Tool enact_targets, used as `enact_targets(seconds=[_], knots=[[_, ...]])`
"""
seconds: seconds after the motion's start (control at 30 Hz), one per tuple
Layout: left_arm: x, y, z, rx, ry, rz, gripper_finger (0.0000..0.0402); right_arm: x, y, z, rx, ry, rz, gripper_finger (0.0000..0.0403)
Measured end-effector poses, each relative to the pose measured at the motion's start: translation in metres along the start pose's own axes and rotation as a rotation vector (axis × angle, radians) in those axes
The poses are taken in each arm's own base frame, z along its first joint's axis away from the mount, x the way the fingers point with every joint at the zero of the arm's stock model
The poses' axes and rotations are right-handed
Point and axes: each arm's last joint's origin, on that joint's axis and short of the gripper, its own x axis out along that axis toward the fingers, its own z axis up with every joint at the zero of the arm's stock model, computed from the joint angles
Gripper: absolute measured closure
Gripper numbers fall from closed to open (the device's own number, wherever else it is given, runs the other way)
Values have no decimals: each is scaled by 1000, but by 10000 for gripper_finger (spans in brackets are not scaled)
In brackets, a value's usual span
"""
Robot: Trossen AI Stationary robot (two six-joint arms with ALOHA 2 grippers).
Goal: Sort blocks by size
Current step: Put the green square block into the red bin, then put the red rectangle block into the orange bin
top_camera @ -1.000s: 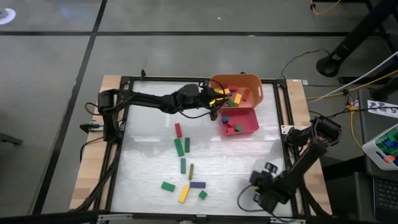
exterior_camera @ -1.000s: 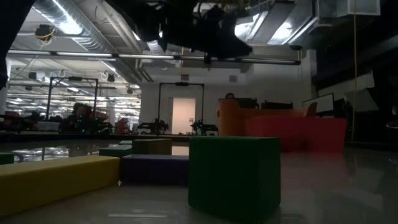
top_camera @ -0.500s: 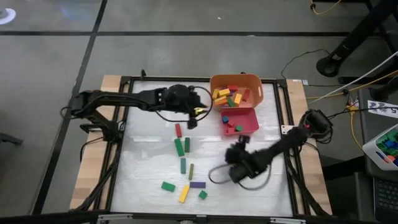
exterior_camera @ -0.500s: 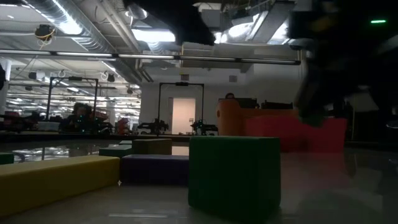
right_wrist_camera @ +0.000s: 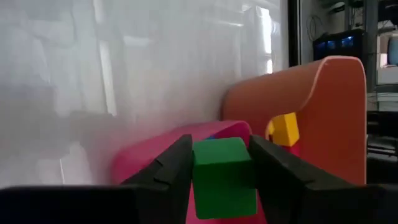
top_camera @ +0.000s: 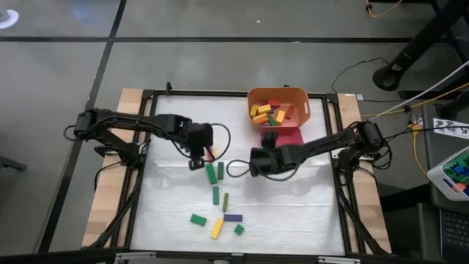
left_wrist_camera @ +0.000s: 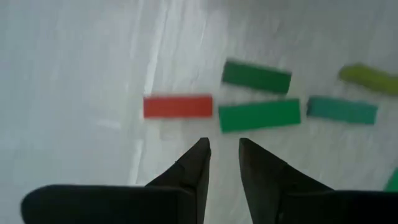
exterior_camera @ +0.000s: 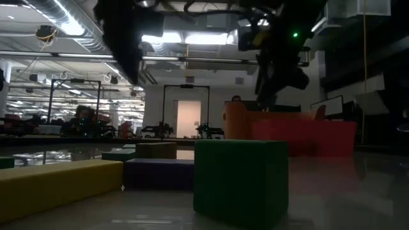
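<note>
Right now the right hand [right_wrist_camera: 219, 163] grips a small green cube [right_wrist_camera: 222, 176] between its two fingers, held above the counter [top_camera: 286, 213] just short of the pink tray [top_camera: 293, 136]. From the right wrist camera the tray's rim [right_wrist_camera: 161, 146] lies directly ahead of the cube, and the orange bin [top_camera: 279, 107] rises right behind the tray, with a yellow block [right_wrist_camera: 285, 129] showing at its wall. Seen from above, the bin holds a heap of yellow, red and green blocks [top_camera: 269, 113].

Farther from the tray, the left hand [top_camera: 196, 160] hangs over the counter with its fingers nearly together and nothing between them. Just beyond its fingertips lies a red bar [left_wrist_camera: 178, 106], and beside that bar lie two green bars [left_wrist_camera: 259, 116], touching or nearly so, then a teal bar [left_wrist_camera: 342, 110] and an olive one [left_wrist_camera: 367, 78]. On the far side of that cluster from the tray, a loose group rests on the counter: a green block [top_camera: 198, 219], a yellow bar [top_camera: 217, 228], a purple bar [top_camera: 233, 218] and a green cube [top_camera: 239, 229].
</note>
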Motion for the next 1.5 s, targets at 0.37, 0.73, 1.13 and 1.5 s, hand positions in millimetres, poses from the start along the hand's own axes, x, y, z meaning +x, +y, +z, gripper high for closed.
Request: enact_targets(seconds=[0.37, 0.73, 1.13, 1.5], knots=[[35, -1, -23, -91, 34, 45, 327, 22, -24, -6, 44, 110, 85, 252], [46, 9, -22, 20, -1, 56, 327, 27, -28, -7, 130, 134, 175, 191], [46, 9, -12, 835, -77, 84, 327, 25, -24, -6, 236, 161, 342, 176], [46, 9, -9, 704, -111, 90, 318, 24, -22, -6, 292, 176, 398, 175]])
